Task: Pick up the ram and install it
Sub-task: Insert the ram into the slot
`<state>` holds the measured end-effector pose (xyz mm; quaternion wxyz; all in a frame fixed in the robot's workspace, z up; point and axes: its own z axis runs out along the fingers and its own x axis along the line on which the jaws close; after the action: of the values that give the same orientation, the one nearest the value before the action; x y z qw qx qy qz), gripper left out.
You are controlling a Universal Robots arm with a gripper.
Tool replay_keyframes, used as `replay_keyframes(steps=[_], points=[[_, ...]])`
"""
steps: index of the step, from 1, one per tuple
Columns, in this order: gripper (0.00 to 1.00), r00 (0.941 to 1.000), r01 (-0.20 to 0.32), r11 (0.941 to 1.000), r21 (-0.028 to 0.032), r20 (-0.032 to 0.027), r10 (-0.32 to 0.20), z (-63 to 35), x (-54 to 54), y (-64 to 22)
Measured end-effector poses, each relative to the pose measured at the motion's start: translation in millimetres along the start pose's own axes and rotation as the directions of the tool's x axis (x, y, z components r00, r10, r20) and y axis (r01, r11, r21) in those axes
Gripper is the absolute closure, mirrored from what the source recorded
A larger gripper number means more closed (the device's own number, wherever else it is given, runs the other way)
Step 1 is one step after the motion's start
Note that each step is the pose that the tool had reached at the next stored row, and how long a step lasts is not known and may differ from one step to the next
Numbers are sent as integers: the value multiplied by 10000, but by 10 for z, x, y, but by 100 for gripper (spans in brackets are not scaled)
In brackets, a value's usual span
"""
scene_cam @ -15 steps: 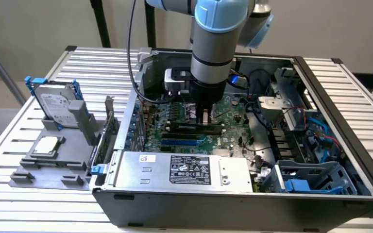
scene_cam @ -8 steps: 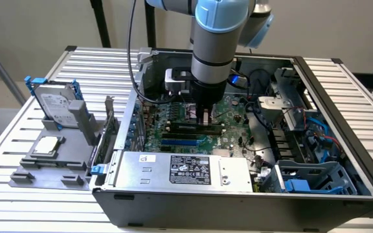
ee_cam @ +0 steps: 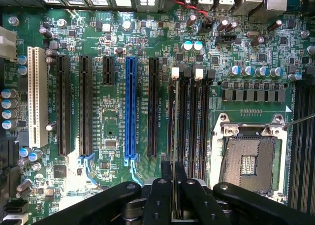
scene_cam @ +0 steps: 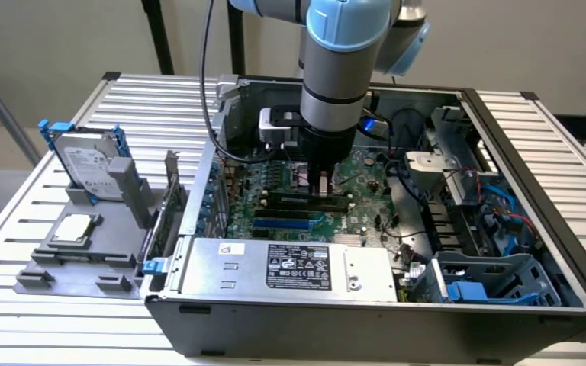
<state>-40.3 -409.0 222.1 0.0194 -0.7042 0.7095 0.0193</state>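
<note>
Wrist view: gripper (ee_cam: 173, 178), fingers narrow, clamps the ram (ee_cam: 173, 136) edge-on, directly over the memory slots (ee_cam: 189, 116) on the motherboard (ee_cam: 113, 112), beside the CPU socket (ee_cam: 251, 158).

exterior: high, oblique, far | wrist: close, straight down | shared: motherboard (scene_cam: 304, 200)

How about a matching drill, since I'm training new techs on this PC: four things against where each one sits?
Things:
1 ram
2 hard drive
3 power supply
4 blue slot

Places:
A on the grey stand outside the case
B between black slots on the motherboard
C clamped in the gripper
D along the case wall nearest the exterior camera

Pairs: 1-C, 2-A, 3-D, 4-B
</note>
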Motion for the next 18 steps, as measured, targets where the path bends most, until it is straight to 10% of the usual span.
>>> replay_keyframes(steps=[13,18], points=[[86,9999,1,10000,19,-111,-1,15,-1,12],[72,9999,1,10000,20,-116,-1,15,-2,13]])
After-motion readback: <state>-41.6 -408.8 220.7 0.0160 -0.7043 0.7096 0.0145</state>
